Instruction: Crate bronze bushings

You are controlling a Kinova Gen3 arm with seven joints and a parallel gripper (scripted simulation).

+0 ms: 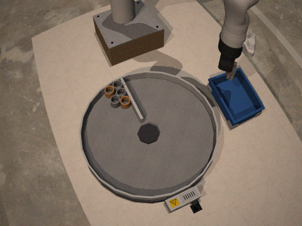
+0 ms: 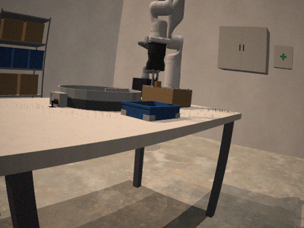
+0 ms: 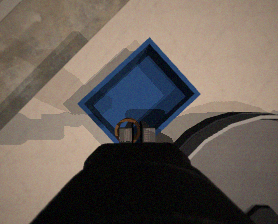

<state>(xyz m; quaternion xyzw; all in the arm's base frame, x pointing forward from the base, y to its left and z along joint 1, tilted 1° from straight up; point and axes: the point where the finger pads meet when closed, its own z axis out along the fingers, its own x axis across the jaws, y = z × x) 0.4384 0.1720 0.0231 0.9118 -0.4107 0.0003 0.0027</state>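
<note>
1. Gripper point(image 1: 231, 76) point(image 2: 155, 82) point(image 3: 136, 129) is pinching a bronze bushing point(image 1: 226, 74) point(image 2: 157, 84) point(image 3: 117, 126) by its wall, so yeah, it's closed on the part, with one finger through the ring.
2. That bushing's up in the air over one end of the blue crate point(image 1: 240, 100) point(image 2: 164, 113) point(image 3: 130, 95), which sits on the worktop point(image 1: 63, 100) point(image 2: 83, 129) point(image 3: 225, 55) just beside the turning table point(image 1: 166, 163) point(image 2: 106, 95) point(image 3: 240, 165).
3. Two other bronze bushings point(image 1: 109, 95) point(image 1: 125, 105) are on the turning table, bunched up with three steel ones point(image 1: 115, 105) point(image 1: 121, 88) point(image 1: 117, 81), all on one side of the straight bar point(image 1: 133, 99).
4. Black gripper body point(image 1: 227, 62) point(image 2: 156, 56) point(image 3: 137, 185) points down, fingers lowermost, in the exterior view.
</note>
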